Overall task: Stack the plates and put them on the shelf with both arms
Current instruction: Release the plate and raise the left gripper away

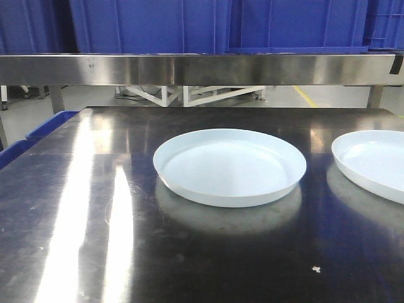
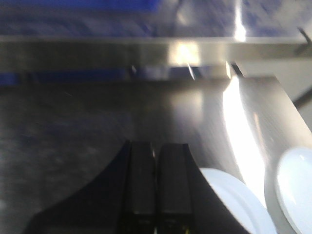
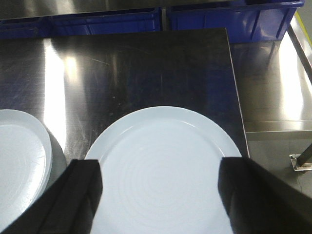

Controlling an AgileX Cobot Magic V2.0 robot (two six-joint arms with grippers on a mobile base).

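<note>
Left jaws sit pressed together; right jaws spread wide over a plate [image 3: 163, 170].

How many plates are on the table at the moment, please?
2. The middle plate sits centrally on the table; the right plate lies beside it, apart, cut off by the front view's edge. They are not stacked, and none seems hidden.

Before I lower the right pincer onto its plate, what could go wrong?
The right plate sits almost at the table's right edge; a nudge might slide it off.
The open right pincer spans about the plate's full width, so it could land on the rim and slip.
The left pincer is shut beside the other plate; it cannot grip yet.
</note>
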